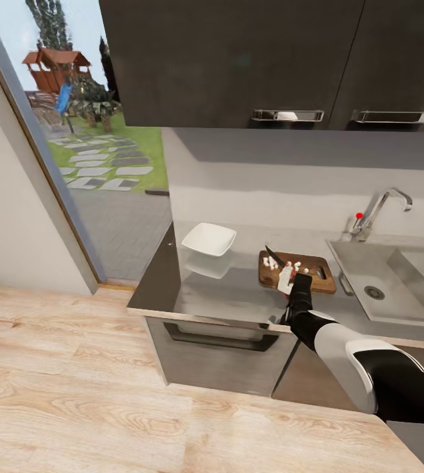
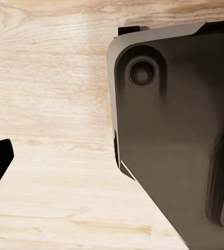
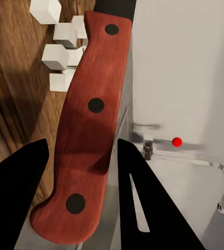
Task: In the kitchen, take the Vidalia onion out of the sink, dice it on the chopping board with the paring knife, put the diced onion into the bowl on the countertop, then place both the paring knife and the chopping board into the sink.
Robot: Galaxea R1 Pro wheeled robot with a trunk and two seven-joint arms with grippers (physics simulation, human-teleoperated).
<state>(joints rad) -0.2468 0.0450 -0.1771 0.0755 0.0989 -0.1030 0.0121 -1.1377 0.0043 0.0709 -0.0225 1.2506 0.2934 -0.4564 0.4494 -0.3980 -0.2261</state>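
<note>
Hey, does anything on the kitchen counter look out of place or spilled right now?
Nothing looks spilled. The diced onion sits on the chopping board, the bowl stands upright and empty, and the right gripper straddles the paring knife handle.

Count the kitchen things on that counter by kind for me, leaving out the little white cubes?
Bowl: 1
Chopping board: 1
Knife: 1
Sink: 1
Tap: 1
Total: 5

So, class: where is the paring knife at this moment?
In the head view, the paring knife lies on the chopping board, left of the sink.
</note>
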